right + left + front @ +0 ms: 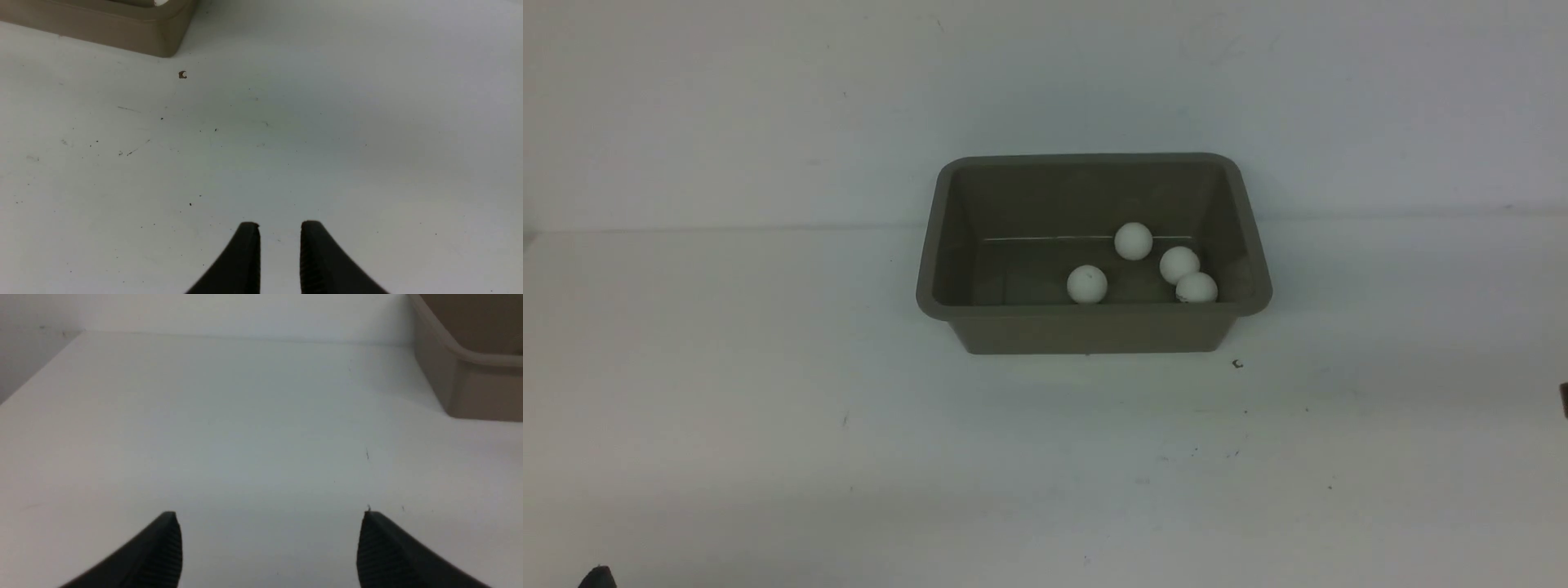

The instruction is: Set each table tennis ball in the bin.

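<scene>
The left gripper's fingers stand wide apart, released, with only bare desk showing between them. The right gripper's fingers are also parted, by a much narrower gap, and they grasp nothing. In the front view, a dark tip of the left arm pokes in at the lower left corner, and a small dark sliver shows at the right edge, too little of it to identify.

The taupe plastic bin sits upright on the white desk, in the upper middle of the front view. All four table tennis balls lie inside it. One ball rests near the middle of the bin, apart from the others. A second ball lies farther back, up and to the right of it. The last two, a third ball and a fourth ball, sit close together toward the bin's right end, the fourth partly cut off by the near rim. Small dark marks dot the desk below the bin's right corner.
</scene>
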You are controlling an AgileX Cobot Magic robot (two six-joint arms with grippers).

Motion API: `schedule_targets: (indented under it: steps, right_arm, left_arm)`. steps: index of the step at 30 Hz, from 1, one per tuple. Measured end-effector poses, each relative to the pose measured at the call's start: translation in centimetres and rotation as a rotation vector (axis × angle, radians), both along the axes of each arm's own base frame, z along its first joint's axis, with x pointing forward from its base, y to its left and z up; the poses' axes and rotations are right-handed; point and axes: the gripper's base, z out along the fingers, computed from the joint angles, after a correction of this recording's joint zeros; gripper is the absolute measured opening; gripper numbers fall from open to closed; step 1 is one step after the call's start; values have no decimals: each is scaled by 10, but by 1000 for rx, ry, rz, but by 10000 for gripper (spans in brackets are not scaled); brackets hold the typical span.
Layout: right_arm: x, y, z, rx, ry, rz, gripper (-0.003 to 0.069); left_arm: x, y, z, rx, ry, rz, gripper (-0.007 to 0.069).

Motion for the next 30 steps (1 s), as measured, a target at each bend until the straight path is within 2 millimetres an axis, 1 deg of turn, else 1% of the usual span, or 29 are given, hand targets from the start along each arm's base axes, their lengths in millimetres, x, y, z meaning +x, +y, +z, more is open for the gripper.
schedule_targets:
  steps: [6,20,30]
  right_arm:
    - [0,0,0,0,3,1,138]
    - [0,0,0,1,7,2,138]
    - [0,0,0,1,7,2,138]
  left_arm:
    - [-1,0,-2,2,29,-1,520]
    - [-2,5,-3,120,46,43,520]
    - [-2,6,-3,128,47,48,520]
